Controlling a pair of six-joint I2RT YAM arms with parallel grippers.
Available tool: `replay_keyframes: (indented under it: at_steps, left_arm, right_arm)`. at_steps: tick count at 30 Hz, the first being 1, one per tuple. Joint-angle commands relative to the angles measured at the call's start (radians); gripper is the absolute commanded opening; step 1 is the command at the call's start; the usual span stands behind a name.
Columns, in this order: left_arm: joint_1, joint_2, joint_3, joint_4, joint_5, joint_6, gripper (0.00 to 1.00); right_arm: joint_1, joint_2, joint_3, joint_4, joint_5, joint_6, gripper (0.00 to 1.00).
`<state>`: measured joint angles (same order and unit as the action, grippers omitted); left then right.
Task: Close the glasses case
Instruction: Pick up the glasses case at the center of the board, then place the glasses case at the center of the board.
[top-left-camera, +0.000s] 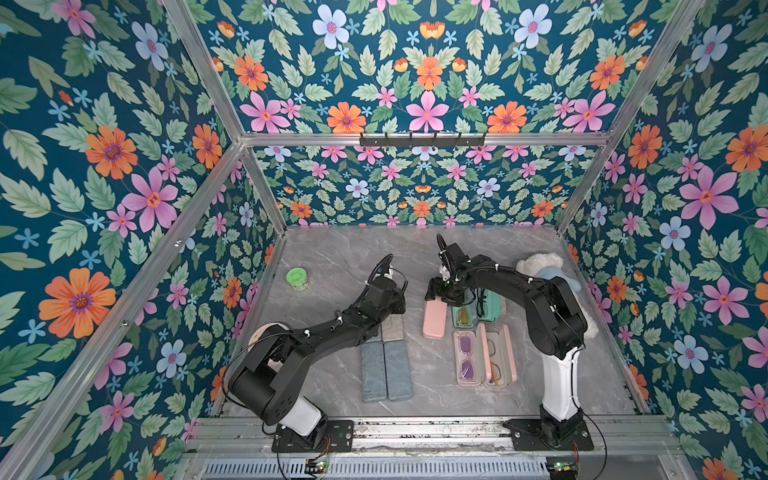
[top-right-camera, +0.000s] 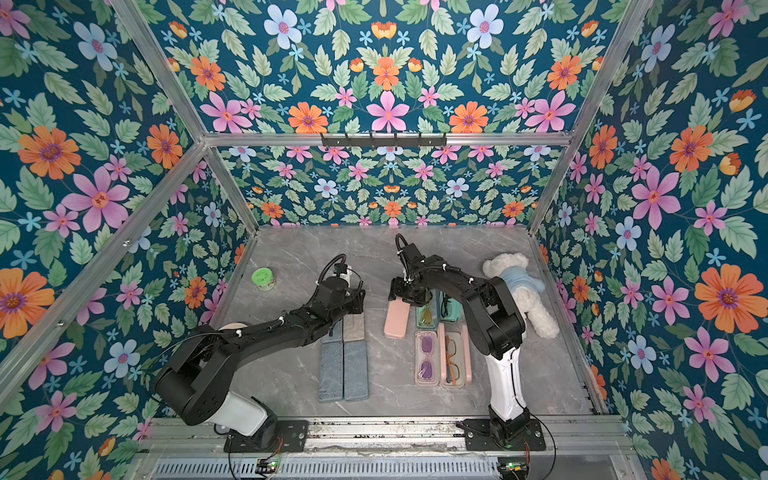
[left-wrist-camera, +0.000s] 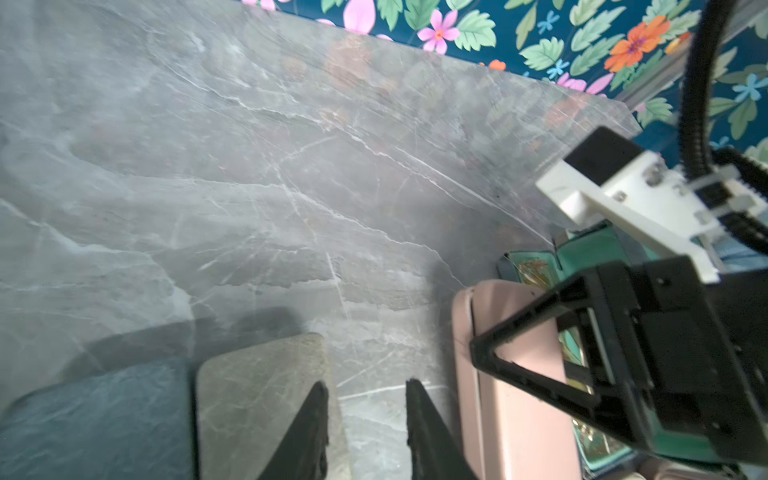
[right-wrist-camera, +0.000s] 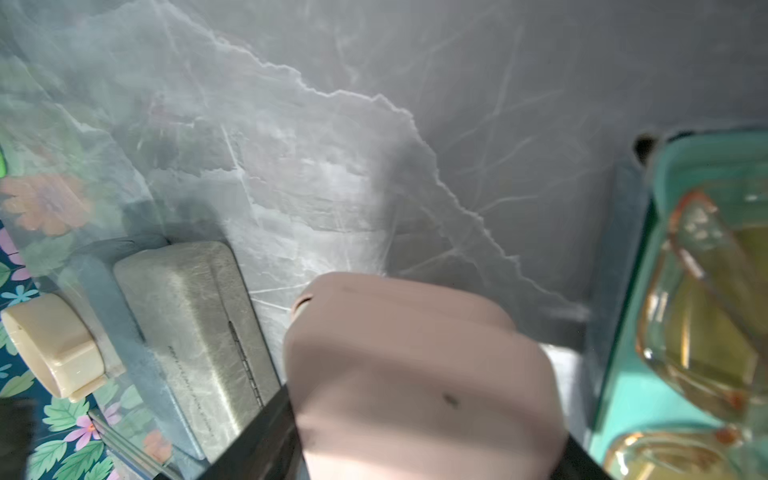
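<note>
A grey marble table (top-left-camera: 332, 249) stands inside walls of floral print. In both top views the pink case (top-left-camera: 434, 320) lies near the middle of the table with its lid down, and the right jaws sit over its far end. Just beside it a teal case (top-left-camera: 455, 322) lies open with yellow-lensed glasses (top-left-camera: 463, 318) in it; a second teal case (top-left-camera: 496, 305) holds dark-framed glasses (top-right-camera: 445, 306). Nearer the robot, an open pink case (top-left-camera: 456, 357) holds purple glasses (top-left-camera: 466, 345), and another open pink case (top-left-camera: 510, 353) holds orange-framed glasses (top-left-camera: 494, 353). A grey case (top-left-camera: 392, 328) and three blue cases (top-left-camera: 397, 374) lie shut by the left arm.

In the left wrist view the left jaws stand apart with only bare table between them; they are beside the grey case (left-wrist-camera: 249, 395) and hold nothing. The pink case (left-wrist-camera: 519, 415) lies off to one side.

In the right wrist view the pink case (right-wrist-camera: 415, 374) fills the gap between the right jaws, which appear to clasp its long sides. Its seam looks closed, and what is inside cannot be told.

The case is probably a light, stiff shell, smooth and rounded, so it is apt to slide or pivot if held by one end. The surest hold is across the narrow width, near the middle; pressing on the lid away from the hinge should latch it.
</note>
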<state>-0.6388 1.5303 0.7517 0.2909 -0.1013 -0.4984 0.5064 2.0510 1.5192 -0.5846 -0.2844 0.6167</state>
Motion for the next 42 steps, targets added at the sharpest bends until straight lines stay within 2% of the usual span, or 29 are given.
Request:
replay_keyframes:
  at_steps: [1, 16, 42]
  left_arm:
    - [0.001, -0.010, -0.004, 0.034, -0.017, -0.005, 0.34]
    - [0.016, -0.019, -0.028, 0.065, 0.012, -0.009, 0.36]
    - [0.022, -0.010, -0.031, 0.068, 0.020, -0.008, 0.34]
  right_arm:
    - [-0.001, -0.007, 0.000, 0.005, -0.006, -0.012, 0.63]
    - [0.003, 0.018, 0.032, 0.022, -0.062, -0.046, 0.63]
    - [0.076, 0.165, 0.241, -0.063, -0.079, -0.045, 0.64]
